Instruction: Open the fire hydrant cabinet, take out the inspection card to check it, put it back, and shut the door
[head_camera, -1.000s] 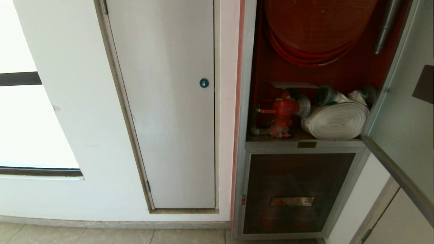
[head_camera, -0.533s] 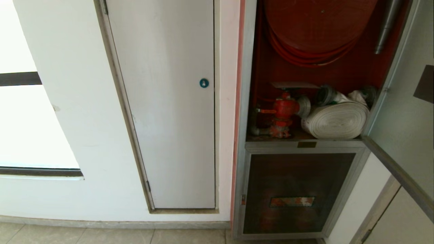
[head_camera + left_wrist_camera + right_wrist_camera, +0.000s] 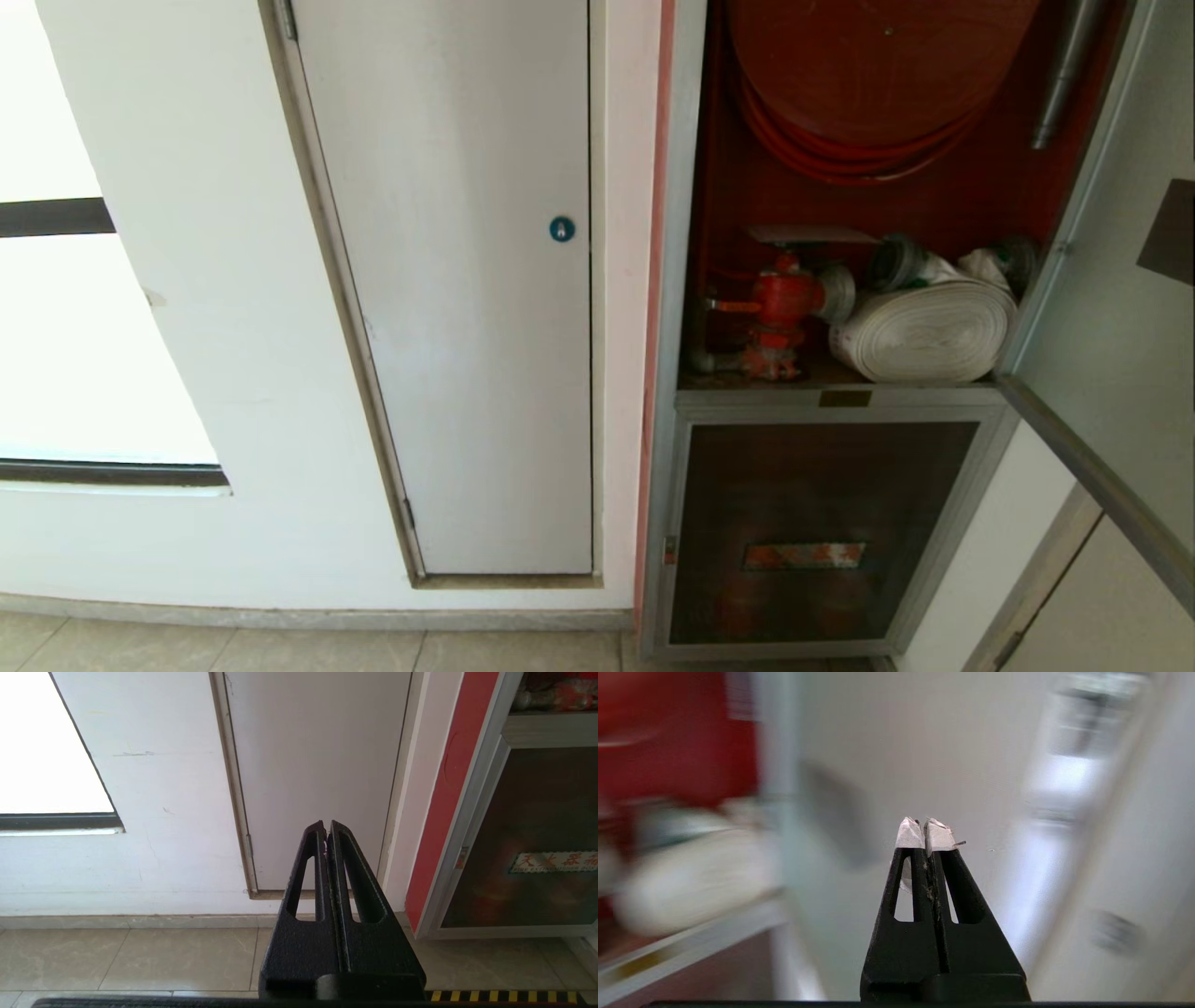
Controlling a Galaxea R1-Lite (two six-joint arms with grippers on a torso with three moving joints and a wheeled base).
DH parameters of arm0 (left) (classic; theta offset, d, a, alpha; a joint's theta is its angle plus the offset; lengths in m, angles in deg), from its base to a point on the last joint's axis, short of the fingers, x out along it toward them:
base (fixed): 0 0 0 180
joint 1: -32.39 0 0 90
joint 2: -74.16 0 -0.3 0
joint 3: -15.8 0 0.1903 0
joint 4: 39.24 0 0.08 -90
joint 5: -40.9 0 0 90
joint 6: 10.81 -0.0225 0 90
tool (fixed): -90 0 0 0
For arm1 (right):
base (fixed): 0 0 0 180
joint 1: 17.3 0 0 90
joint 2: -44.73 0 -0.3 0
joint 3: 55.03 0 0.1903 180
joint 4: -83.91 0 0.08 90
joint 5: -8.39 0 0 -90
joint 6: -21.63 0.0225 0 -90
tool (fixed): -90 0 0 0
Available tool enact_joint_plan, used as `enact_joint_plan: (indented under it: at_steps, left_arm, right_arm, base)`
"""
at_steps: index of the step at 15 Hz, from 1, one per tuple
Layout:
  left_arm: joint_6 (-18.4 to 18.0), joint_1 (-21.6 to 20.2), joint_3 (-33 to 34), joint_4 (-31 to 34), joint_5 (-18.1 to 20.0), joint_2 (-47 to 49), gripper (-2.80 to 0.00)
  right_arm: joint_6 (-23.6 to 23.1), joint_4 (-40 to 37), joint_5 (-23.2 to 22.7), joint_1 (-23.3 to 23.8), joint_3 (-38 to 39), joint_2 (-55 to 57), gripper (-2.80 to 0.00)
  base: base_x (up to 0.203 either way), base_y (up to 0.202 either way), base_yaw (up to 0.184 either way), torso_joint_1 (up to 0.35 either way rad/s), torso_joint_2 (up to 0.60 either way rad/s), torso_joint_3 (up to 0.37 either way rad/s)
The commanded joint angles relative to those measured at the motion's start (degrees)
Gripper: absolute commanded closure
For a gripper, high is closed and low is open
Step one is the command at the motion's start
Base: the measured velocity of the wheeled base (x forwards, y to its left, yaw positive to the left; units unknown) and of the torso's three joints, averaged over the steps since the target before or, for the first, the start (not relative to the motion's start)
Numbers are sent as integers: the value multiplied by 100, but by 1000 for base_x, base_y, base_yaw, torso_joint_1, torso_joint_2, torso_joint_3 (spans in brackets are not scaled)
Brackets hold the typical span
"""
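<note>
The fire hydrant cabinet (image 3: 686,187) stands open, showing its red hose reel (image 3: 868,75), red valve (image 3: 780,303) and white rolled hose (image 3: 924,331). The inspection card (image 3: 812,233) lies flat on top of the valve. The door (image 3: 1111,308) is swung out to the right. Neither arm shows in the head view. In the right wrist view, my right gripper (image 3: 924,828) is shut and empty, its taped tips pointing at the door's (image 3: 952,742) inner face, with the hose (image 3: 691,877) off to one side. Low down, my left gripper (image 3: 325,828) is parked, shut and empty.
A plain white panel with a blue round lock (image 3: 561,229) sits left of the cabinet. Below the open compartment is a smaller dark glass panel with an orange-red label (image 3: 805,555). A bright window (image 3: 75,355) is at far left, and tiled floor (image 3: 280,649) runs along the wall.
</note>
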Motion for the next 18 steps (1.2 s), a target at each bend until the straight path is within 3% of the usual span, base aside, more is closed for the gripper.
enact_joint_plan:
  at_steps: [1,4,6,13,17,18]
  left_arm:
    - [1,0,0,-2,0,7,0]
    - [1,0,0,-2,0,7,0]
    - [1,0,0,-2,0,7,0]
    - [1,0,0,-2,0,7,0]
    - [1,0,0,-2,0,7,0]
    - [1,0,0,-2,0,7,0]
  right_arm:
    - [-10,-25,-245,-839,173,-233,0]
    - [6,-101,-327,-1947,495,-611,0]
    - [9,-342,-344,-2036,578,-1029,0]
    - [9,-2393,-330,-1997,684,-3297,0]
    - [-8,-3243,-104,-1139,704,-4116,0]
    - [-16,-3281,-91,-1105,693,-4175,0]
  base:
    - [0,0,0,0,0,0]
    - [0,0,0,0,0,0]
    - [0,0,0,0,0,0]
    - [0,0,0,0,0,0]
    - [0,0,0,0,0,0]
    - [0,0,0,0,0,0]
